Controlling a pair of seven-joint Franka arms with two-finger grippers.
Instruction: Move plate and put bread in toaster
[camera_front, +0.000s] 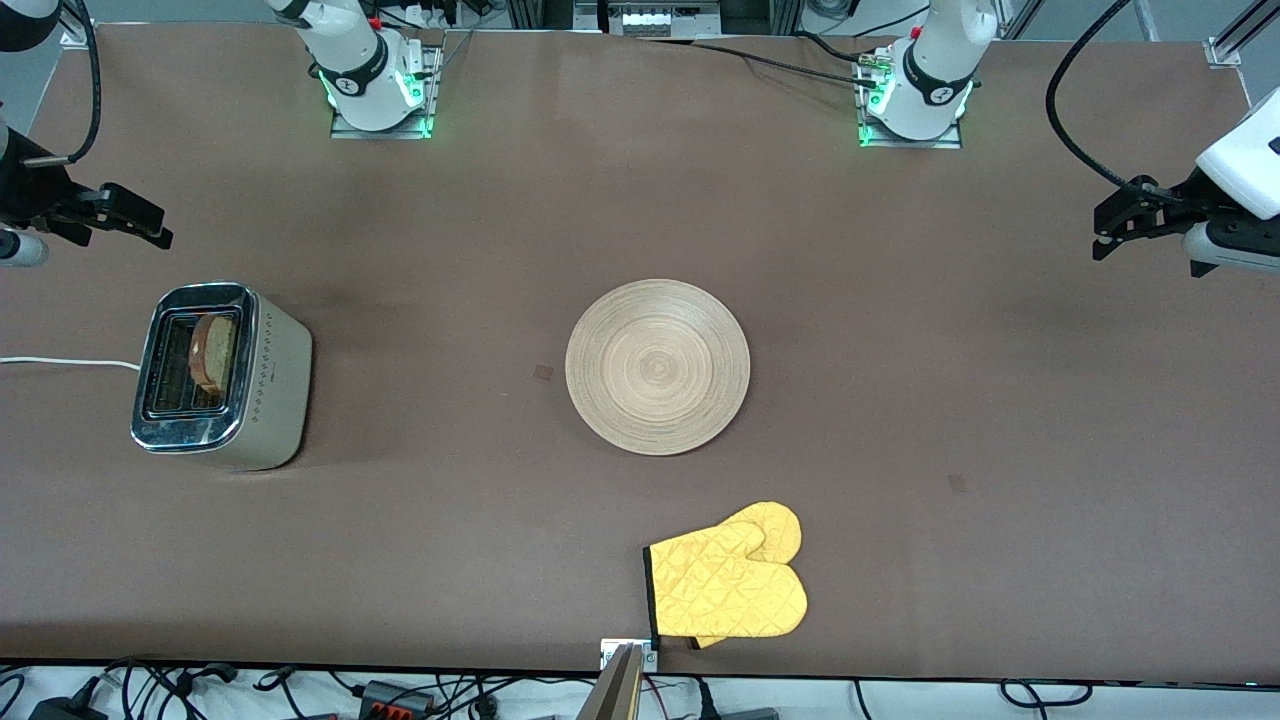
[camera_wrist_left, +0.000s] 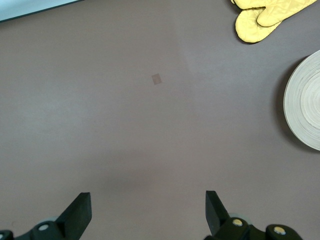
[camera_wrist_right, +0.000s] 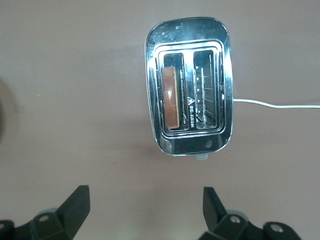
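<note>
The pale wooden plate lies flat in the middle of the table, and its rim shows in the left wrist view. The toaster stands toward the right arm's end. The bread stands upright in the slot nearer the plate, its crust edge poking out of the chrome top. My right gripper hangs open and empty above the table beside the toaster. My left gripper hangs open and empty over bare table at the left arm's end.
A yellow oven mitt lies near the table's front edge, nearer to the camera than the plate; it also appears in the left wrist view. The toaster's white cord runs off the table's end.
</note>
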